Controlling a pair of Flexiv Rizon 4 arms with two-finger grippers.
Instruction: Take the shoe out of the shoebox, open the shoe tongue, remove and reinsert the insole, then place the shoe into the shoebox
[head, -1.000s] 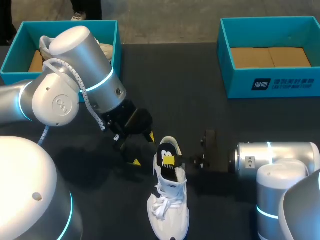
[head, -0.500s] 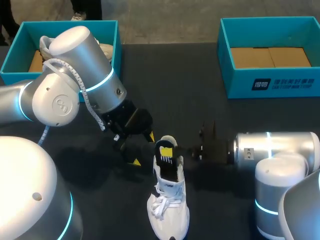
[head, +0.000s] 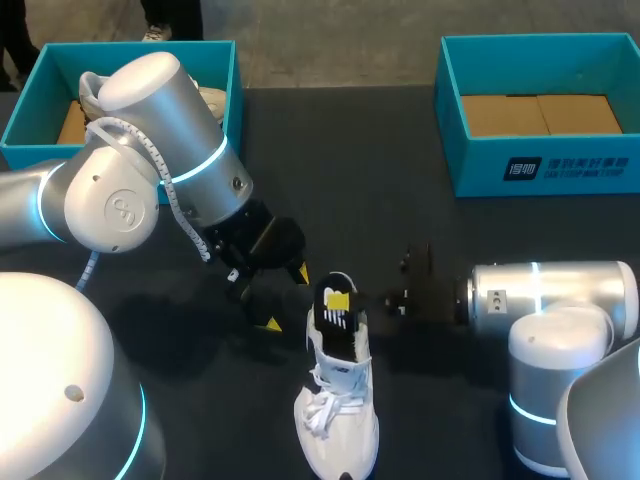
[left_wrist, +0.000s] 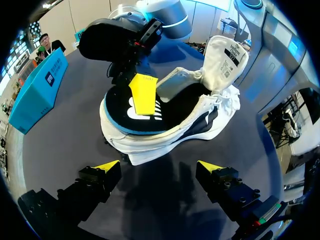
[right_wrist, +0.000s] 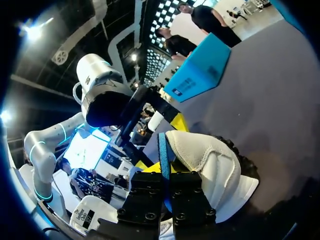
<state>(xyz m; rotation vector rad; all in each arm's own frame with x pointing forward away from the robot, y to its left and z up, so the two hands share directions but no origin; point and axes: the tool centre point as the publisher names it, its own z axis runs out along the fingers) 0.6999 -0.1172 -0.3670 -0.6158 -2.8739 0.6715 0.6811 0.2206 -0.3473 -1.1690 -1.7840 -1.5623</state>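
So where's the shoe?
In the head view the shoe sits on the table, front middle, with the left gripper beside its heel and the right gripper on its insole.

I count two shoes: a desk shoe (head: 338, 425) and a boxed shoe (head: 210, 100). Two teal boxes sit on one desk (head: 350, 170): a left box (head: 25, 112) and a right box (head: 478, 172). One insole (head: 338, 322). Two grippers: left gripper (head: 283, 297), right gripper (head: 343, 302).

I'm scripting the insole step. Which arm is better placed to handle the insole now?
Right. The right tool pinches the insole standing in the shoe; the left tool hangs open beside the shoe, gripping nothing.
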